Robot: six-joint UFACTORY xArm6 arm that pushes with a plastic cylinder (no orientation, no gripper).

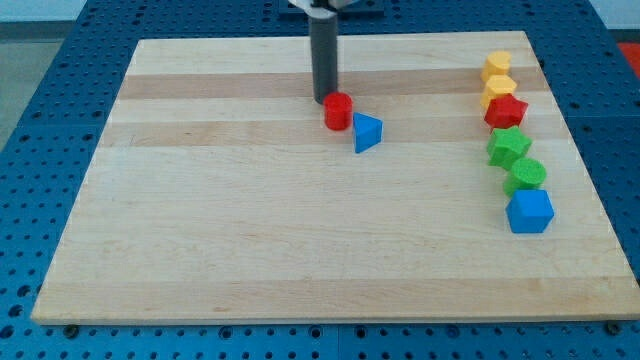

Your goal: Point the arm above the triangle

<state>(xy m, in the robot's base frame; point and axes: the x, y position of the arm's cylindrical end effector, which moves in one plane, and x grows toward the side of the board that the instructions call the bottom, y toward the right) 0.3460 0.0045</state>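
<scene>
While my tip (325, 100) rests just beside small red cylinder block (338, 111), at its upper left, blue triangular block (367, 132) sits just right of cylinder, mid wooden bench (200, 230). No fingers on rig: plain rod. Step: approach. Next: shift tip rightward to spot above triangle, skirting cylinder.

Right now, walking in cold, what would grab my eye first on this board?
Probably the dark rod coming down from the view's top, my tip right beside a red cylinder, with a blue triangle just lower right. Next, a curving column of coloured blocks along the wooden board's right edge.
</scene>
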